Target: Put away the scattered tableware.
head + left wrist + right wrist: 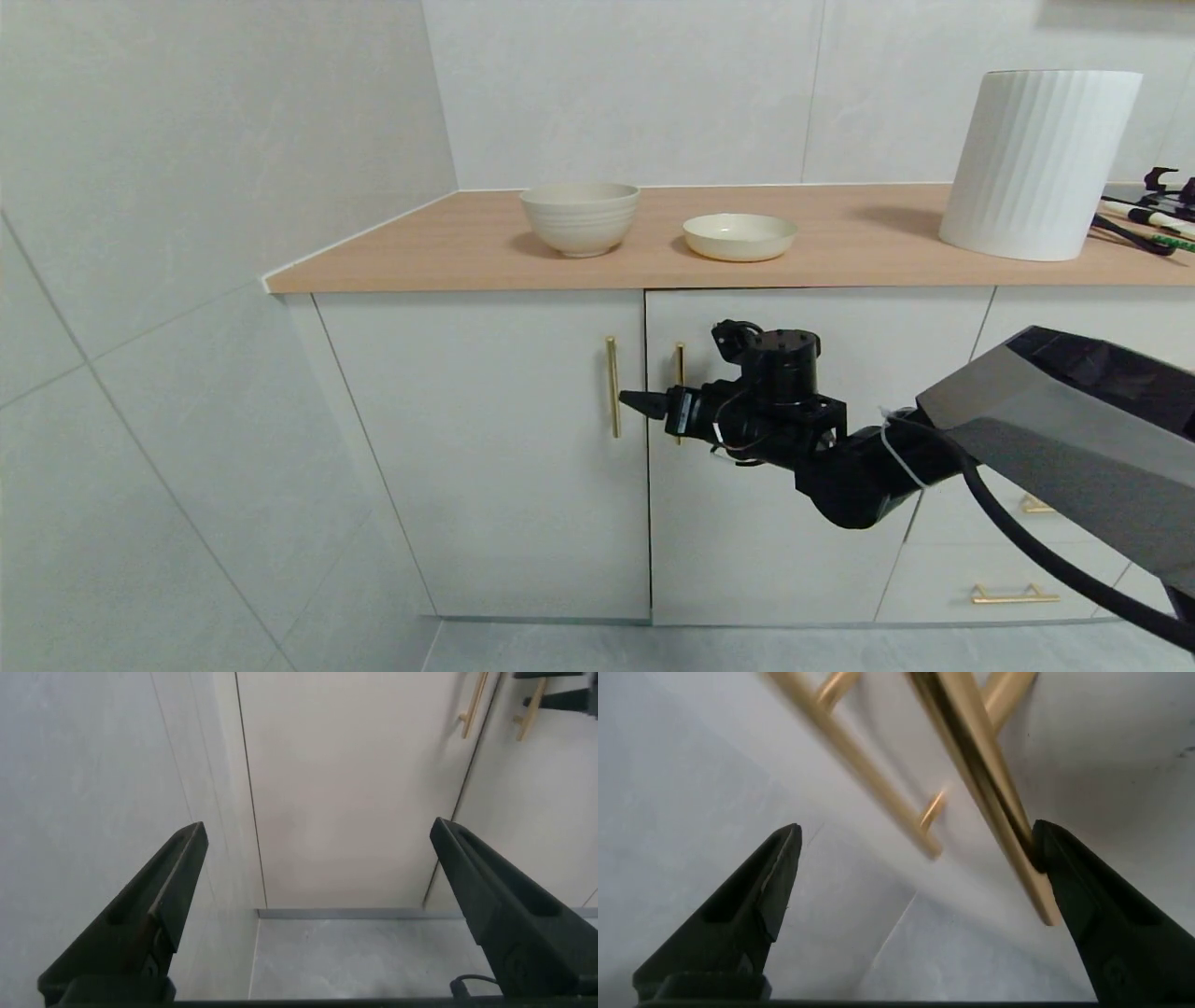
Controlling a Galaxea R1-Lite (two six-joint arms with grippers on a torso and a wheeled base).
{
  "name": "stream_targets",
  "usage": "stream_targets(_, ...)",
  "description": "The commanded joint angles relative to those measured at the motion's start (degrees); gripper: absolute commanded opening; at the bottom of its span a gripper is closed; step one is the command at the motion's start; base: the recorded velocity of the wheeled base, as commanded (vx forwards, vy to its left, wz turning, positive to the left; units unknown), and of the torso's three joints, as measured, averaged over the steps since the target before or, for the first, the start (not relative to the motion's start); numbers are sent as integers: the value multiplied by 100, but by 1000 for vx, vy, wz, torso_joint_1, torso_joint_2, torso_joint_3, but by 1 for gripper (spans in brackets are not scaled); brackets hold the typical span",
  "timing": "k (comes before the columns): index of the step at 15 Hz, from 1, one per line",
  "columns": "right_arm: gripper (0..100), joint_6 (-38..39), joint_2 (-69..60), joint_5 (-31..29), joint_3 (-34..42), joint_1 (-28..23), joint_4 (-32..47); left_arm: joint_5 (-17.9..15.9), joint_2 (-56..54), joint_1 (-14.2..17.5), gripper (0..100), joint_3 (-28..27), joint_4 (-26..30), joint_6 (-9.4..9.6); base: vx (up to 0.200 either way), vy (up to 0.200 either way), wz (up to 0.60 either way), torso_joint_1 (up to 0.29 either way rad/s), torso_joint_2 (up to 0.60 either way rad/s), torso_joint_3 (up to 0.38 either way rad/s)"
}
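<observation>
Head view: the right gripper (642,403), jaws apart, sits at the 2 cabinet handles (612,387); bowl (580,217), and dish (738,235) to its right, rest on the counter (859,233). Closing off-centre might catch both handles or slip off.

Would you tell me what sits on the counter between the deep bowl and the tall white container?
A shallow cream dish sits there, nearer the bowl than the container, as the head view shows.

Pale tiled walls (187,233) meet in a corner. Wood-top counter (840,224) over white cabinet doors (485,448), vertical brass handles (612,387). Drawers (990,569) at right. Grey floor (653,649).
</observation>
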State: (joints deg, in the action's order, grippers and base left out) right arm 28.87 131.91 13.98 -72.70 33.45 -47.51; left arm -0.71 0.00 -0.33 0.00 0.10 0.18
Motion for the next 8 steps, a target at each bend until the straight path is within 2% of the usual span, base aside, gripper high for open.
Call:
stream_targets(1, 100, 5, -491, 474, 503, 39, 13, 0, 0, -2, 100, 0, -1, -1, 0, 0, 0, 0, 0, 0)
stream_targets(8, 100, -13, -1388, 1124, 1487, 91, 5, 0, 0, -2, 100, 0, -1, -1, 0, 0, 0, 0, 0, 0)
